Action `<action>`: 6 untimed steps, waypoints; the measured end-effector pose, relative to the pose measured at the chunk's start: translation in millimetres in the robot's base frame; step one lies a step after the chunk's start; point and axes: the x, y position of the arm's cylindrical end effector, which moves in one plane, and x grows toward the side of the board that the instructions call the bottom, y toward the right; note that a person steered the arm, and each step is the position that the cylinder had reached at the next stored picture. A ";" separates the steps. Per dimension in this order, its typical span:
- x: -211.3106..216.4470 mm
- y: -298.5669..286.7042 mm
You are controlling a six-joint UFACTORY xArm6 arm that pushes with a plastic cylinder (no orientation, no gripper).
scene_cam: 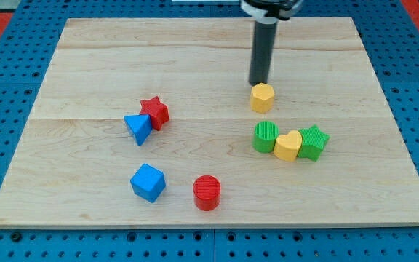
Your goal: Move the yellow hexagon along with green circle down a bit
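- Yellow hexagon [262, 97] sits right of the tabletop [195, 65] centre; our tip [258, 84] touches it at 12 o'clock.
- Green circle [265, 137] lies at its 6 o'clock, apart, touching a yellow heart [288, 145].
- We have no gripper.

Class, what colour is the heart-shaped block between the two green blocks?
Yellow: the heart block, seen in the camera view.

My tip [257, 84] sits just above the yellow hexagon [262, 97].
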 end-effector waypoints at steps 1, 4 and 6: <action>41.3 13.1; 29.4 -7.4; 52.3 -45.3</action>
